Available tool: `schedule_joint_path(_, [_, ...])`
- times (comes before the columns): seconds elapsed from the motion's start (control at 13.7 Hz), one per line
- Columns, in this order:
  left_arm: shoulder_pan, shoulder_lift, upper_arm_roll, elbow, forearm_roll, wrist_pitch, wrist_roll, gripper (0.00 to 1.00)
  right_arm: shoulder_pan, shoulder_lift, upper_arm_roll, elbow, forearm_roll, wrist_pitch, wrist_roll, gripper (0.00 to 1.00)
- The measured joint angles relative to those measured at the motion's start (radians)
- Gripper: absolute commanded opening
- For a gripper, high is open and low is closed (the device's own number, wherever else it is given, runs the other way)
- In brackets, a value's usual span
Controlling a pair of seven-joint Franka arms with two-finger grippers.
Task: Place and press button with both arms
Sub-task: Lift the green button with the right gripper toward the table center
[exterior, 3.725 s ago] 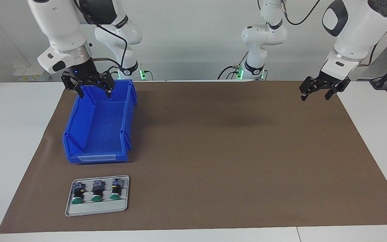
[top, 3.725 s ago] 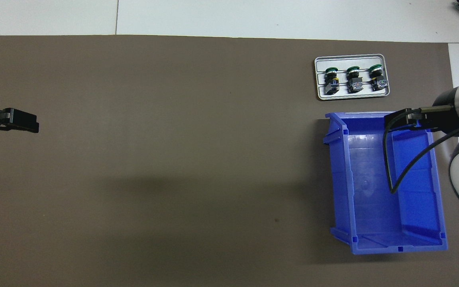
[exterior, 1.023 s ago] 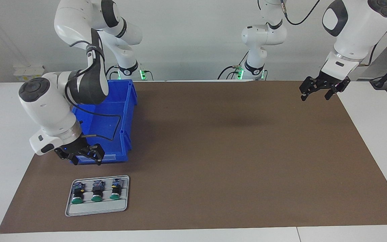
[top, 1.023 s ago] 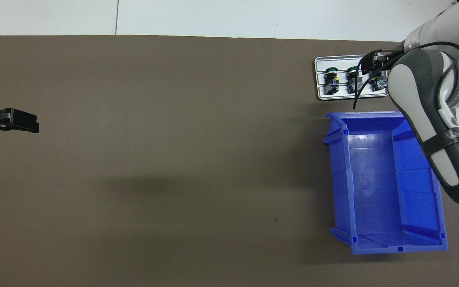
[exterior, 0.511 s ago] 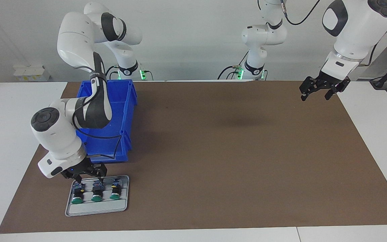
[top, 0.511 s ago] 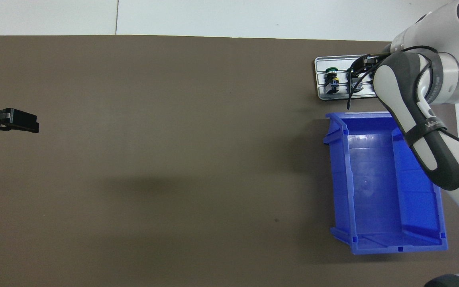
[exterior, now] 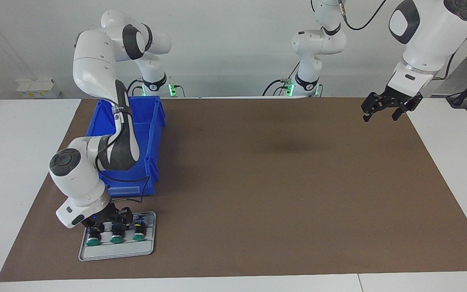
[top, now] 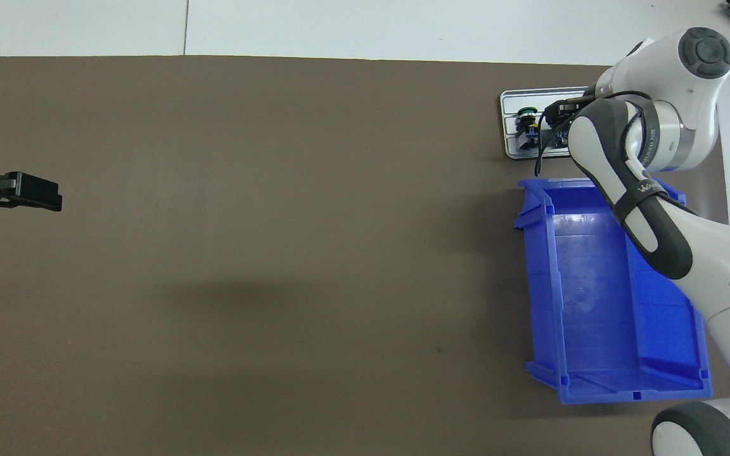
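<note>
Three buttons with green caps lie side by side in a small grey tray (exterior: pixel 116 252), far from the robots at the right arm's end of the table. Their caps (exterior: pixel 116 239) point away from the robots. My right gripper (exterior: pixel 112 225) is open and low over the black bodies of the buttons, about at the middle one; I cannot tell whether it touches. In the overhead view the right arm covers most of the tray (top: pixel 509 101) and only one button (top: pixel 528 114) shows beside the right gripper (top: pixel 554 120). My left gripper (exterior: pixel 380 114) is open, empty and waits raised at the left arm's end (top: pixel 48 196).
A big empty blue bin (exterior: pixel 152 134) stands on the brown mat between the tray and the robots, and the right arm reaches over it (top: pixel 539 285). The brown mat (exterior: pixel 278 182) covers the table's middle.
My right gripper has moved away from the robots, from above the bin's end next to the tray, and has come down onto the tray of buttons. The left arm has not moved.
</note>
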Motion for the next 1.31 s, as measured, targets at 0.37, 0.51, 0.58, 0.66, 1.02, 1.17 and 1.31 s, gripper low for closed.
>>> schedule_joint_path(0.37, [0.0,0.0,0.0,0.0,0.0,0.0,0.0,1.0,-0.009,0.012,0.0,-0.01,0.0,0.044,-0.017,0.74])
schedule_joint_path(0.51, [0.0,0.0,0.0,0.0,0.0,0.0,0.0,1.0,-0.009,0.013,0.001,-0.034,0.0,0.066,-0.017,0.73])
schedule_joint_path(0.58, [0.0,0.0,0.0,0.0,0.0,0.0,0.0,1.0,-0.009,0.013,0.001,-0.047,0.0,0.077,-0.017,0.73])
schedule_joint_path(0.66, [0.0,0.0,0.0,0.0,0.0,0.0,0.0,1.0,-0.008,0.013,0.002,-0.055,0.0,0.08,-0.017,0.69])
schedule_joint_path(1.02, [0.0,0.0,0.0,0.0,0.0,0.0,0.0,1.0,-0.009,0.012,0.003,-0.059,0.0,0.081,-0.017,0.0])
schedule_joint_path(1.17, [0.0,0.0,0.0,0.0,0.0,0.0,0.0,1.0,-0.011,0.008,0.003,-0.057,0.001,0.084,-0.012,0.0])
schedule_joint_path(1.31, [0.0,0.0,0.0,0.0,0.0,0.0,0.0,1.0,-0.012,-0.01,0.003,-0.055,0.001,0.085,0.018,0.0])
